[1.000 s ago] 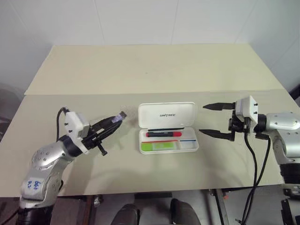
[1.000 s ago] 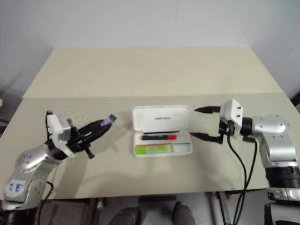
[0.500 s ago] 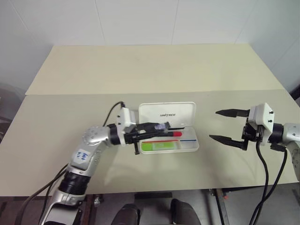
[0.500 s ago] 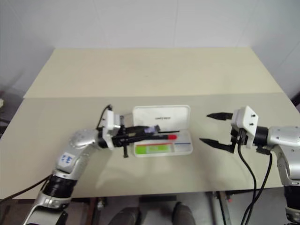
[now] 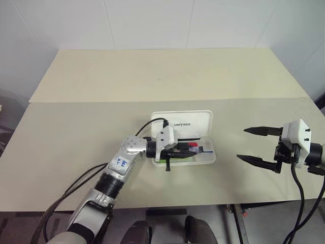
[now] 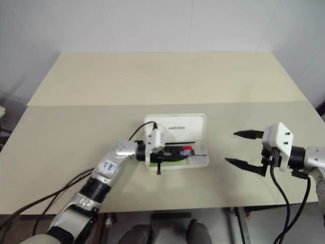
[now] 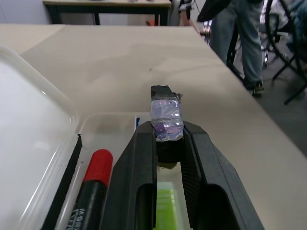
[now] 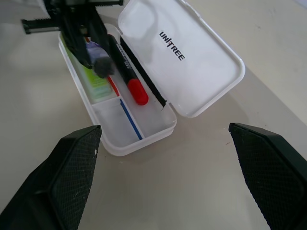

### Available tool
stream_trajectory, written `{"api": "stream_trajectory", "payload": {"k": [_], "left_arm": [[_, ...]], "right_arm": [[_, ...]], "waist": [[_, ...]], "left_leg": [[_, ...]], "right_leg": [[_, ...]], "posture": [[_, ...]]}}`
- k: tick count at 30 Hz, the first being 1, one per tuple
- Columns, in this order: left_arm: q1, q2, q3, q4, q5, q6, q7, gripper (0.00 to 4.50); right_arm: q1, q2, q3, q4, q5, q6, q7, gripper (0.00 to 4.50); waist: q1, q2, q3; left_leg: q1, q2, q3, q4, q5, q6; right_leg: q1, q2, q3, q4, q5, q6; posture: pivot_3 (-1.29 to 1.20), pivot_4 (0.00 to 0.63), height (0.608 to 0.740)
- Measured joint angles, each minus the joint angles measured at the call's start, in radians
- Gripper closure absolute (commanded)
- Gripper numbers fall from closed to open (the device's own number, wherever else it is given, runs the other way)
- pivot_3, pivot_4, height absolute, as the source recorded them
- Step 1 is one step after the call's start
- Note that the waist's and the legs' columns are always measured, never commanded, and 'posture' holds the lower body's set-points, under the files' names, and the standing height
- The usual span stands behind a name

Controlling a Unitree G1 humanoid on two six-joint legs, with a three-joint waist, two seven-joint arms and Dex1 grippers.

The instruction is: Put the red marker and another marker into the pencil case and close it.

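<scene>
since a second ago the left gripper (image 5: 187,149) has swung from the bare tabletop left of the case to a spot right over the open tray, while the right gripper (image 5: 260,144) has drawn back from the case's right edge and now stands well apart from it. seen from the head, the pencil case (image 5: 205,122) is a glossy white rounded rectangle of hard plastic lying open on the matte beige table (image 5: 152,76), lid tipped back with small black lettering on it; the red marker (image 5: 192,144) lies in the tray along the hinge side, and the lime-green highlighter (image 5: 182,159) lies in the nearer compartment, mostly under the left fingers. from the left wrist, the two ribbed black fingers (image 7: 139,172) stand narrow, pinching a small dark block wrapped in shiny purplish tape (image 7: 165,120), with the marker's rounded red cap and dark barrel just beside them and a strip of green below. from the right wrist, the two black textured pads (image 8: 72,167) are spread wide with nothing between them, and a thin blue stripe (image 8: 130,120) crosses the empty end compartment
</scene>
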Motion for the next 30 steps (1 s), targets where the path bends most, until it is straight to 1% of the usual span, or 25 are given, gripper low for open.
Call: {"api": "stream_trajectory", "payload": {"k": [8,11,25,27,29,30], "left_arm": [[-0.048,-0.067,-0.008,0.102,0.046,-0.034,-0.005,4.13],[-0.061,-0.090,-0.010,0.113,0.058,-0.036,-0.007,4.13],[-0.063,-0.121,-0.032,0.152,0.096,-0.011,-0.019,4.13],[-0.068,-0.128,-0.032,0.159,0.097,-0.006,-0.017,3.40],[-0.081,-0.137,-0.032,0.182,0.098,-0.007,-0.015,2.82],[-0.088,-0.144,-0.031,0.193,0.098,-0.007,-0.014,2.42]], "right_arm": [[0.011,0.000,-0.003,-0.035,0.003,0.002,-0.016,0.00],[0.014,0.000,-0.003,-0.047,0.007,0.003,-0.027,0.00],[0.045,0.013,-0.003,-0.099,0.022,0.005,-0.079,0.00],[0.047,0.014,-0.003,-0.103,0.024,0.005,-0.087,0.00],[0.048,0.016,-0.003,-0.105,0.025,0.005,-0.095,0.00],[0.048,0.017,-0.003,-0.107,0.027,0.005,-0.099,0.00]], "waist": [[0.002,0.000,0.000],[0.004,0.000,0.000],[0.019,0.000,0.000],[0.020,0.000,0.000],[0.021,0.000,0.000],[0.022,0.000,0.000]], "left_leg": [[0.000,0.000,0.000,0.000,0.000,0.000],[0.000,0.000,0.000,0.001,0.000,0.000],[0.000,0.000,0.000,0.001,0.000,0.001],[0.000,0.000,0.000,0.001,0.000,0.001],[0.000,0.000,0.000,0.001,0.000,0.001],[0.000,0.000,0.000,0.001,0.000,0.001]], "right_leg": [[0.000,0.000,0.000,-0.001,0.001,0.001],[0.000,0.000,0.000,-0.001,0.001,0.001],[0.000,0.000,0.000,0.000,0.001,0.002],[0.000,0.000,0.000,0.000,0.001,0.002],[0.000,0.000,0.000,0.000,0.001,0.002],[0.000,0.000,-0.001,0.000,0.001,0.002]], "posture": [[0.00,0.150,0.740],[0.00,0.150,0.740],[0.00,0.150,0.740],[0.00,0.150,0.740],[0.00,0.150,0.740],[0.00,0.150,0.740]]}}
